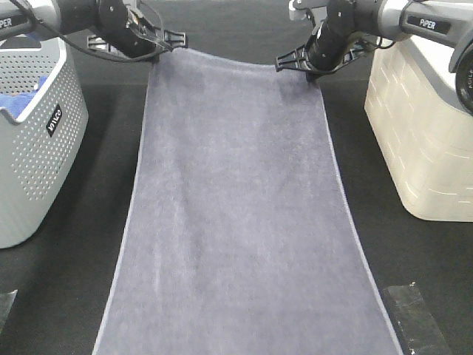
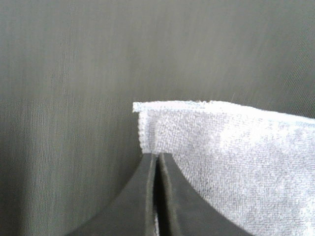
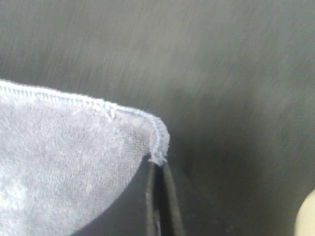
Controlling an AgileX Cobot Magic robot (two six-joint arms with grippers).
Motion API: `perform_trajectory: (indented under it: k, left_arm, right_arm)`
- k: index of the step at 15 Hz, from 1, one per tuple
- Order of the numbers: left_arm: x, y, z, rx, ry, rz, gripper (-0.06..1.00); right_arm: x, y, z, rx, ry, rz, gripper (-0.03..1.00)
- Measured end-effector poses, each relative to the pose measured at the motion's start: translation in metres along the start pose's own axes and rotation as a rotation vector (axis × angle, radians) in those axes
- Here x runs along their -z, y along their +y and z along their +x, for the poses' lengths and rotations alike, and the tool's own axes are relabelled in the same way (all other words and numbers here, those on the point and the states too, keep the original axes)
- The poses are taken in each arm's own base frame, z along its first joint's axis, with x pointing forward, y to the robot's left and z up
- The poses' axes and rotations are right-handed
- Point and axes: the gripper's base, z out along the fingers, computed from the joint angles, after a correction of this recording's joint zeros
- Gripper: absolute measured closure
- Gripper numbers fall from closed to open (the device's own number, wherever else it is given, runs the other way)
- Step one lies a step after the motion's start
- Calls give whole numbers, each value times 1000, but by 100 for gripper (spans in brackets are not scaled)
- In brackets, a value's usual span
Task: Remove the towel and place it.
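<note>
The towel [image 1: 240, 214] lies stretched flat down the middle of the dark table [image 1: 81, 244], its far edge toward twelve o'clock held up at both corners. The left gripper [image 1: 164, 38], at about eleven o'clock, has its jaws pressed together on the towel's left far corner; the right gripper [image 1: 295, 61], near one o'clock, pinches the other corner the same way. A grey perforated basket [image 1: 33, 140] sits at nine o'clock, a cream basket [image 1: 421, 126] at three o'clock.
</note>
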Motion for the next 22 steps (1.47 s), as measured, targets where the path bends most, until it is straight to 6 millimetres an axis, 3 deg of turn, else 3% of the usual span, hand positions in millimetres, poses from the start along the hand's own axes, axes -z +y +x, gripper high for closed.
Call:
perform_trajectory:
  k: [3, 9, 15, 19, 21, 22]
  left_arm:
    - [-7, -1, -2, -39, -94, 20, 94]
    - [-32, 0, 16, -124, -171, 37, 94]
    - [-55, 13, 41, -154, -145, 21, 94]
    - [-67, 18, 57, -157, -111, 14, 94]
    - [-72, 20, 65, -157, -89, 9, 93]
    - [-74, 20, 68, -159, -79, 7, 86]
  right_arm:
    - [1, 0, -10, 21, -108, 4, 97]
    - [-3, -4, -19, 82, -247, 20, 97]
    - [-32, -3, -4, 100, -276, 5, 97]
    - [-72, 5, 30, 113, -207, -12, 97]
    - [-79, 7, 36, 116, -192, -14, 89]
    - [-79, 7, 36, 116, -192, -14, 78]
